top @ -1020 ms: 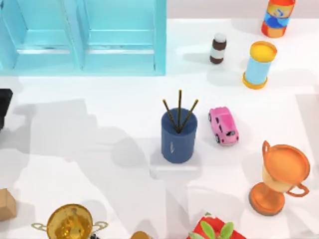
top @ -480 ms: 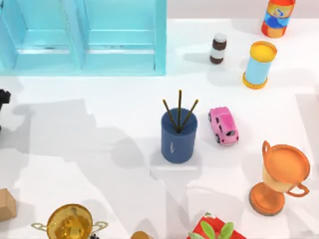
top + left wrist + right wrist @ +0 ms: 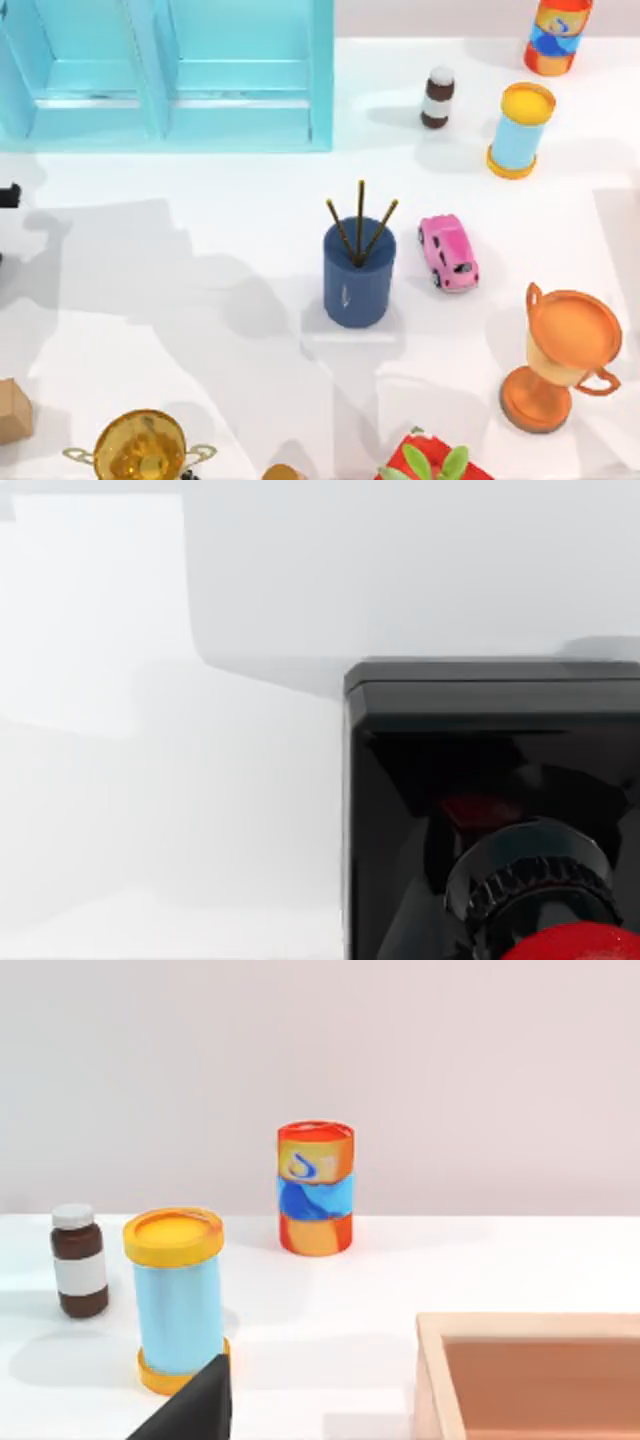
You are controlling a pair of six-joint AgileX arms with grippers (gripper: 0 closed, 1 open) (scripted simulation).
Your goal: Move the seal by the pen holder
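Note:
The pen holder (image 3: 358,275), a dark blue cup with three thin brown sticks, stands upright near the middle of the table. The seal (image 3: 490,780) appears very close in the left wrist view, as a black square block with a ribbed collar and a glossy red knob (image 3: 575,945). A small black part of my left arm (image 3: 8,195) pokes in at the table's left edge, far from the pen holder. One dark fingertip of my right gripper (image 3: 195,1408) appears in the right wrist view, in front of a light-blue can.
A blue cabinet (image 3: 170,75) fills the back left. A pink toy car (image 3: 449,252) sits just right of the pen holder. A light-blue can (image 3: 520,130), brown bottle (image 3: 437,97), orange trophy (image 3: 560,355), gold trophy (image 3: 140,447) and cardboard box (image 3: 12,410) ring the table.
The black part of my left arm at the table's left edge has drawn back to the left and shifted toward the back. Nothing else has moved.

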